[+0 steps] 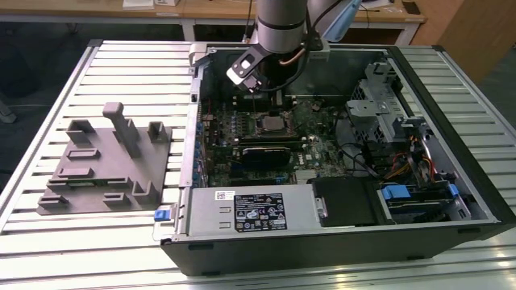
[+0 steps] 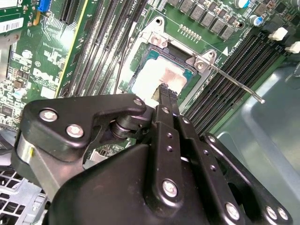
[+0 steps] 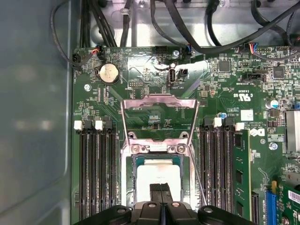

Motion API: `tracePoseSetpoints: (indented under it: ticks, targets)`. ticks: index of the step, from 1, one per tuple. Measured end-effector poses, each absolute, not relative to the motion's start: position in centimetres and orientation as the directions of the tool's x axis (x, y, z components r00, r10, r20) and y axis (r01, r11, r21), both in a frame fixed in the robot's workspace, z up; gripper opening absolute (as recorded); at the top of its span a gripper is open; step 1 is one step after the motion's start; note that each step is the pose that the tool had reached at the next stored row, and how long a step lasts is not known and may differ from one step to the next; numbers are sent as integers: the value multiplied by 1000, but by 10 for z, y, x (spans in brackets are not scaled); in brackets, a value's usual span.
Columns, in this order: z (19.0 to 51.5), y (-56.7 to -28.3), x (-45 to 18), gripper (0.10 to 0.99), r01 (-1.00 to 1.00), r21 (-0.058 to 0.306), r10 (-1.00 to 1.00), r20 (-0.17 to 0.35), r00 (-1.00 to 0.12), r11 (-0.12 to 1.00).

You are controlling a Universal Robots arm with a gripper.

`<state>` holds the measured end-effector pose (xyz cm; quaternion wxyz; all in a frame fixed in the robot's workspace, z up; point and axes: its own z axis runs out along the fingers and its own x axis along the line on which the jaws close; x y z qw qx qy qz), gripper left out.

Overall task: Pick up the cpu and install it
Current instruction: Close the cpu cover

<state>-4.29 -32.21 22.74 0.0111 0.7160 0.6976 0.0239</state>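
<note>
The cpu (image 3: 157, 174) is a small square chip with a silvery face. It lies flat inside the socket frame (image 3: 129, 187) on the green motherboard (image 3: 140, 79), and it also shows in the second wrist view as cpu (image 2: 152, 75). The socket's metal bracket (image 3: 158, 101) stands flipped open, and its thin lever (image 2: 234, 82) sticks out to the side. My gripper (image 3: 161, 188) hangs just above the chip with its two black fingers pressed together and nothing between them; its fingertips (image 2: 165, 90) are over the chip's edge. In the exterior view the arm (image 1: 278, 30) reaches down into the open computer case (image 1: 451, 145).
Memory slots (image 3: 96, 178) flank the socket on both sides. Black cables (image 3: 187, 28) run along the case wall. A grey plastic fixture (image 1: 105, 163) lies on the slatted table at the exterior view's left. A grey box with a white label (image 1: 250, 208) fills the case's near end.
</note>
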Motion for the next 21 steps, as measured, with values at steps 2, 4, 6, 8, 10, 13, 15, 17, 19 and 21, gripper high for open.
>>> tracePoseSetpoints:
  ticks: [2,4,6,8,10,13,15,17,19,21]
  targets:
    - [229,-322,-43,106,998,49,999,19,26,-27]
    - [230,-322,-43,106,998,49,999,19,26,-27]
    - [232,-322,-43,106,998,49,999,19,26,-27]
    - [235,-322,-43,106,998,49,999,19,26,-27]
    - [239,-322,-43,106,998,49,999,19,26,-27]
    - [243,-322,-43,106,998,49,999,19,26,-27]
    - [244,-322,-43,106,998,49,999,19,26,-27]
    - [245,-324,-43,106,998,48,999,19,26,-26]
    - [245,-329,-43,106,998,48,999,19,26,-27]
    - [245,-334,-43,106,998,48,999,19,26,-26]
